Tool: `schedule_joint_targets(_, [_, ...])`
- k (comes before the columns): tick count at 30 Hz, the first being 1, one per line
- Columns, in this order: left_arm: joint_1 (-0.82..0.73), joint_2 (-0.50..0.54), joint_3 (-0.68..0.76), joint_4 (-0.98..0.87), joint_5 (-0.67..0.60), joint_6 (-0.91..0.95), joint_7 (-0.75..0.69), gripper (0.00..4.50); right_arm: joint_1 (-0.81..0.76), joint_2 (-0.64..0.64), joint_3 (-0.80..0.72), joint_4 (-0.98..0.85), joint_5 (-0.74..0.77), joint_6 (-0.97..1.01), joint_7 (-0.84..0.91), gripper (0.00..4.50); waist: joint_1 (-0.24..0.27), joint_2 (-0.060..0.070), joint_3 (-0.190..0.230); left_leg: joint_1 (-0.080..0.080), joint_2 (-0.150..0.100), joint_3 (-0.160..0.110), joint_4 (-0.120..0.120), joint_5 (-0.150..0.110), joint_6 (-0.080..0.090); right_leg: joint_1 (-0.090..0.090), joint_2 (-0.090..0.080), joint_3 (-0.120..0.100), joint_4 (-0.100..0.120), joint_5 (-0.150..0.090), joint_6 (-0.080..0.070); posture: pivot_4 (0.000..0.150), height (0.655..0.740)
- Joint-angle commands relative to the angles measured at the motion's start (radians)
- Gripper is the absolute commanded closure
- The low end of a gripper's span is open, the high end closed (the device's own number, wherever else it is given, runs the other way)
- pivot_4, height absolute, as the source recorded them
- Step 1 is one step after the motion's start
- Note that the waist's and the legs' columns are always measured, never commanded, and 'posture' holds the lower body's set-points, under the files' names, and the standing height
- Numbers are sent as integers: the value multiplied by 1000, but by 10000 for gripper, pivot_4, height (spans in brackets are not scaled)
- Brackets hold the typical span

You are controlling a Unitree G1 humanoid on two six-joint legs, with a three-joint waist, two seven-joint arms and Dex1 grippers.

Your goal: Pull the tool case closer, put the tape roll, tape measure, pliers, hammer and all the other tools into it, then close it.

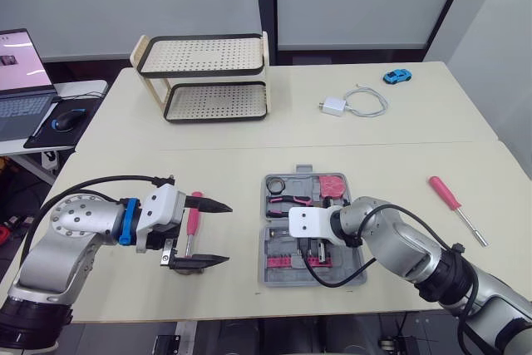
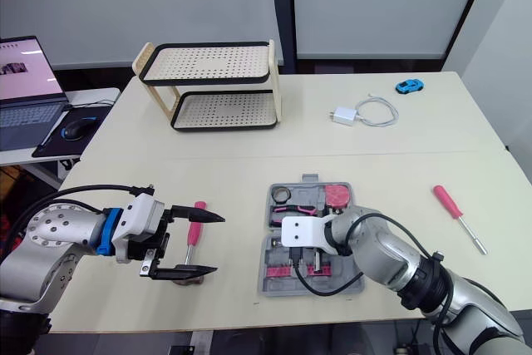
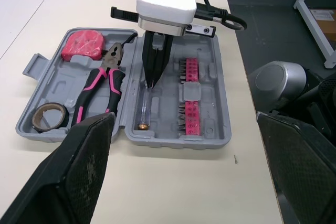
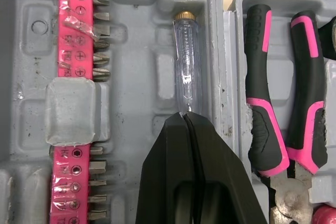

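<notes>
Pliers (image 3: 100, 85) and tape roll (image 3: 48, 116) sat in the case (image 3: 173, 141); my right hand (image 4: 185, 116) was closed, left hand (image 1: 227, 234) open, hammer (image 1: 193, 212) and screwdriver (image 1: 445, 193) unpacked.

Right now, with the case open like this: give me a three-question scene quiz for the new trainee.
1. True or false: the left hand is open.
2. Which of these lies outside the tool case? A) tape roll B) pliers C) pink screwdriver
3. Name the pink-handled tool on the table beside the left hand.
Key: 1 true; 2 C; 3 hammer.
</notes>
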Motion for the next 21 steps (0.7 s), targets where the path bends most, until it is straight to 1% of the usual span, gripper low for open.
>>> schedule_joint_targets(1, [-12,9,0,-14,0,-7,-1,0,-1,7,-36,-13,-3,-9,-10,44726,0,0,0,0,0,0,0,0,0,0,0,0,0,0,0,1500,7400])
schedule_joint_targets(21, [-20,8,-9,-11,3,-6,-1,0,35,15,-24,35,-14,-24,-31,44726,0,-1,0,0,0,0,0,0,0,0,0,0,0,0,0,1500,7400])
